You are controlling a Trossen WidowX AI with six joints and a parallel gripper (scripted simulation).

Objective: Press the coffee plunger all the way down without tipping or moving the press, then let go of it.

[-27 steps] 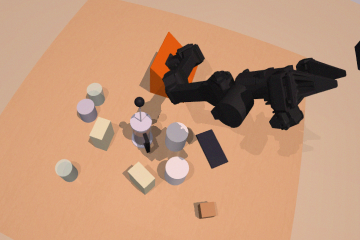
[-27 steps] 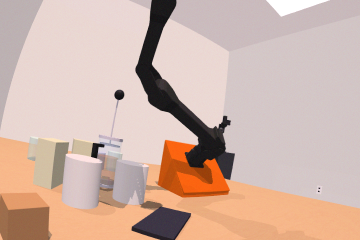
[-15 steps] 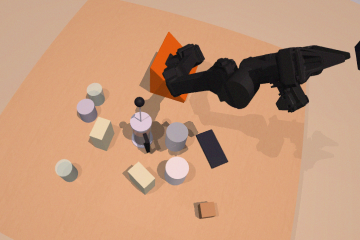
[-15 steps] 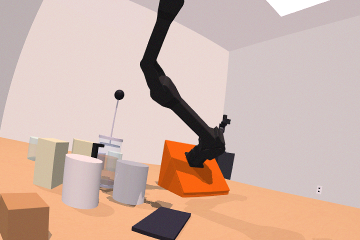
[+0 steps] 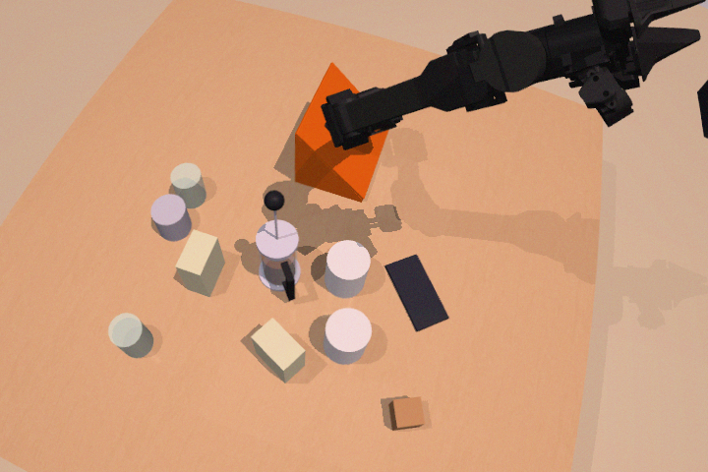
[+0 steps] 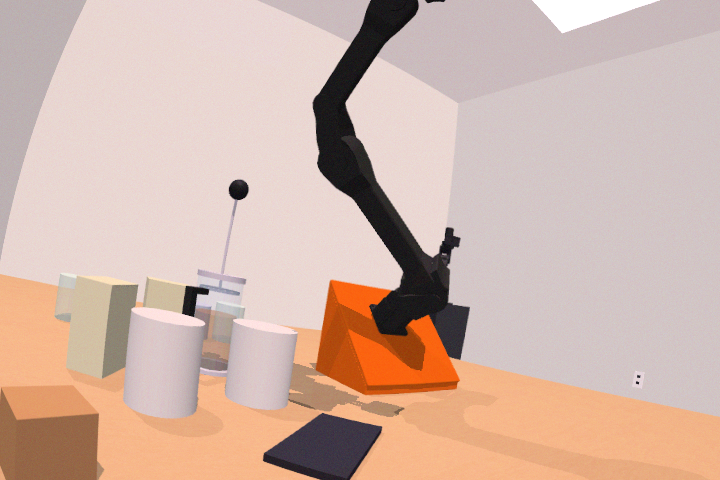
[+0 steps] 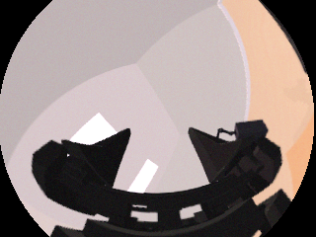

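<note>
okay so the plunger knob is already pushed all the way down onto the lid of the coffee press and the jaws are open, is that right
Not quite. The plunger knob is not down: the exterior view shows it standing high above the lid of the coffee press on its fully raised rod. The jaws of the gripper are open, as you said, and hold nothing.

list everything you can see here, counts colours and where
coffee press: 1, clear glass, black handle, black knob raised high on its rod, middle of the mat
white cylinders: 2, right of the press, one nearer the camera
lilac cylinder: 1, left of the press
pale green cylinders: 2, one behind the lilac one, one far left front
cream boxes: 2, left of the press and in front of it
orange wedge: 1, behind the press
dark flat slab: 1, right of the white cylinders
brown cube: 1, front right
mat: 1, orange
arm: 1, black, base over the wedge
pincer: 1, black, open, holding nothing, raised far from the press
</note>
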